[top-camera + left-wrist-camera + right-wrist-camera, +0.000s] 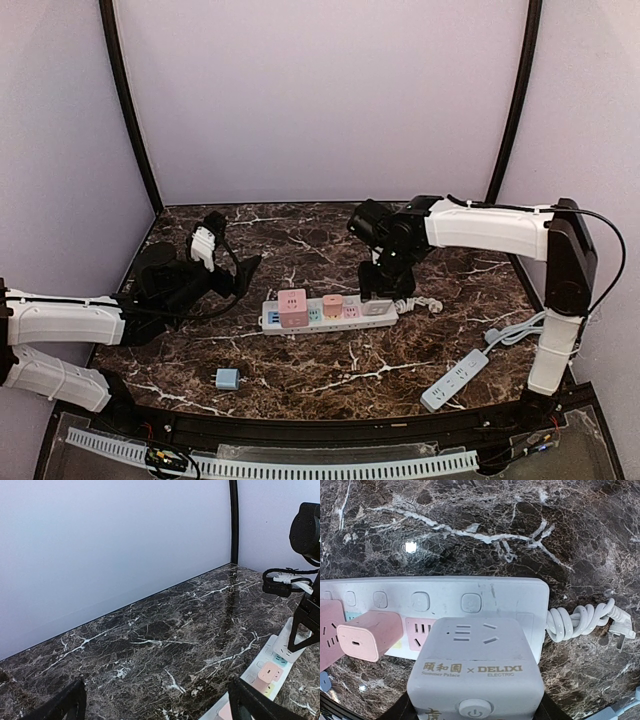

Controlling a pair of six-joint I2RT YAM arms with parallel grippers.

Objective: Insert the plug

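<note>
Dark marble surface (pixel 330 365) bearing white power strip (pixel 445 587); right pincer (pixel 380 290) pinching DELIXI cube plug (pixel 475 650) at strip's right-end socket; left pincer (pixel 157 702) spread, empty; insertion step, likely needing straight downward press.

Dark marble table (pixel 300 375) with white veins; pale walls (pixel 320 90); black corner posts (pixel 128 110).

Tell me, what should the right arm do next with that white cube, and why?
Probably press straight down. The right gripper holds the white cube over the end socket of the power strip, beside the pink plug, apparently lined up. Whether it is fully seated, I cannot tell.
</note>
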